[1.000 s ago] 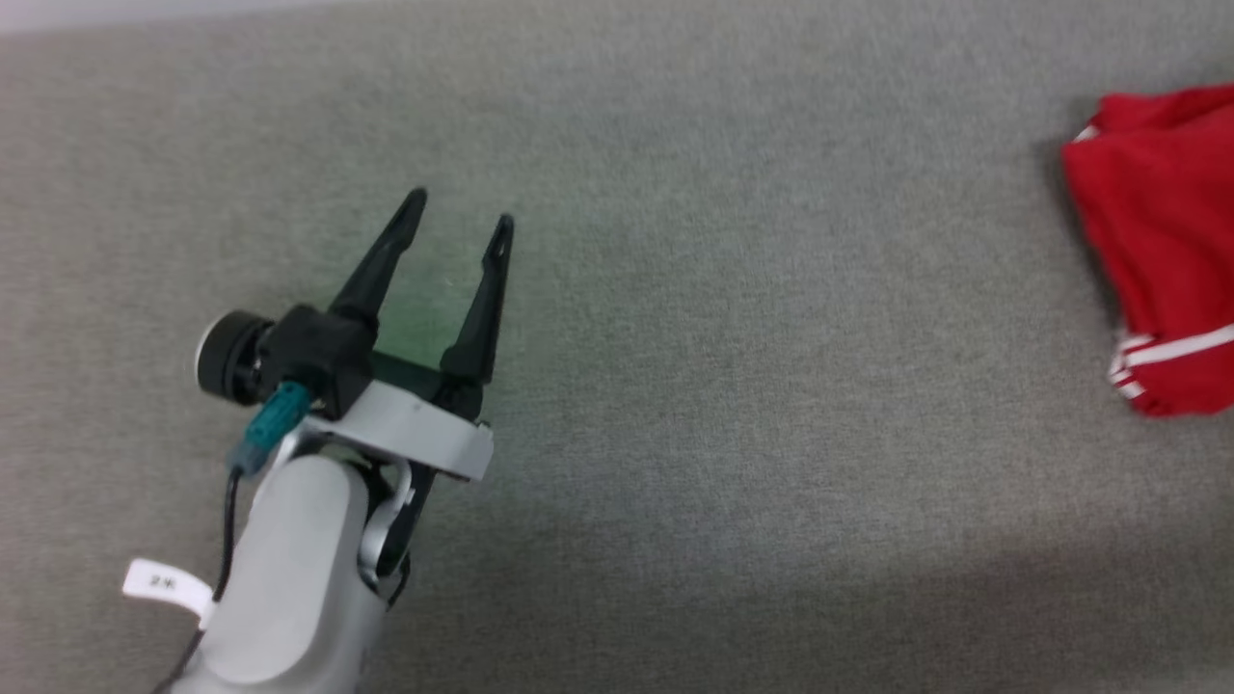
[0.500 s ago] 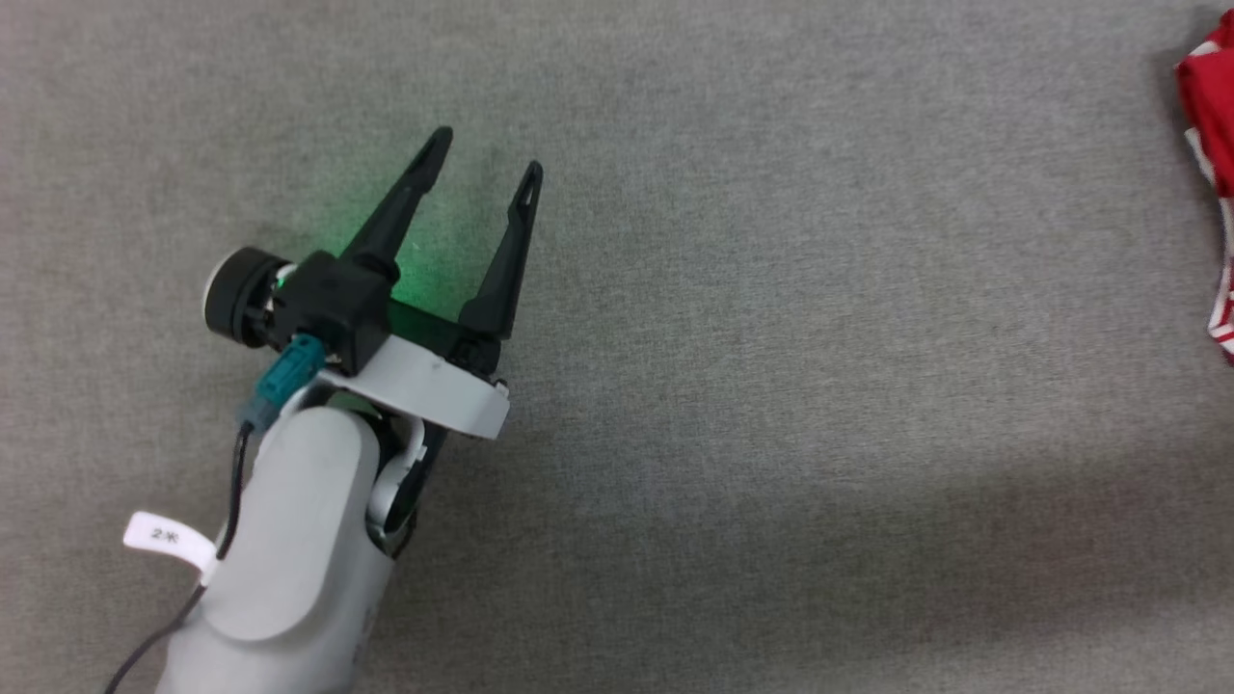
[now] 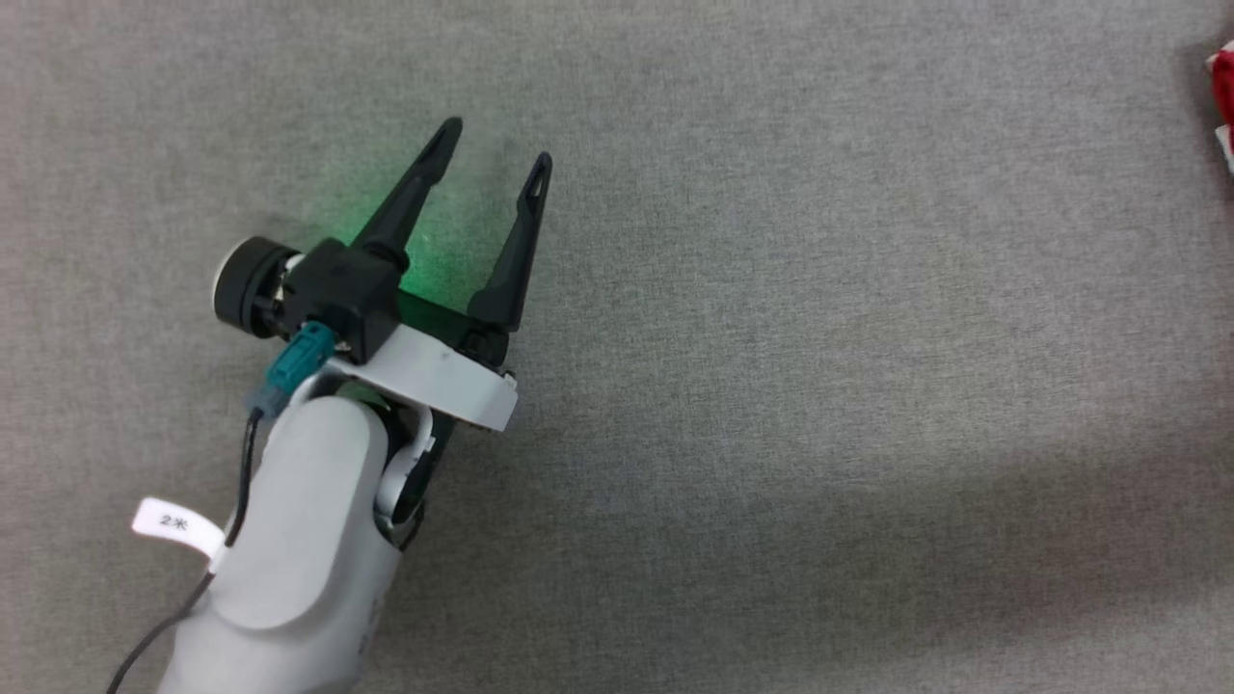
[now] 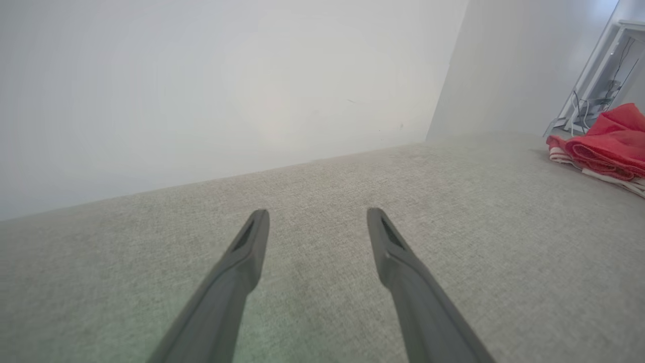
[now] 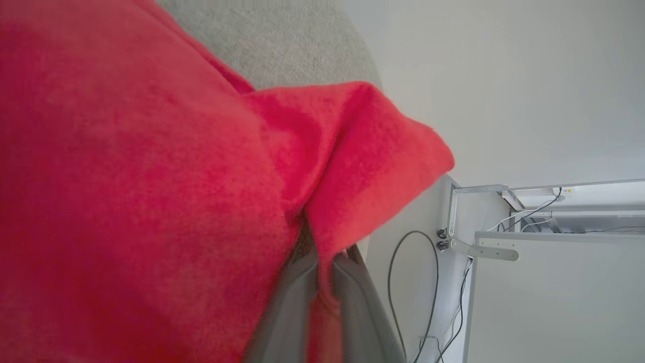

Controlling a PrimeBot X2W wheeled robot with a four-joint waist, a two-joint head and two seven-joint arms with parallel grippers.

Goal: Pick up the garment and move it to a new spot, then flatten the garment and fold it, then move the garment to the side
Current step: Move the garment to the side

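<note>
Crumpled red garment (image 5: pixel 141 166) is clamped by the right hand (image 5: pixel 326 262); left hand (image 3: pixel 496 143) is spread apart over woven grey surface (image 3: pixel 819 289).

The grey fabric surface (image 3: pixel 791 318) lies open from the left gripper (image 3: pixel 496 143) across to the right edge, where the bunched garment (image 3: pixel 1224 92) takes up the far right corner. Ahead of that gripper's spread fingers, a pale wall (image 4: pixel 201 91) closes off the far side. A white desk frame (image 5: pixel 484 248) stands beyond the garment on the right.
</note>
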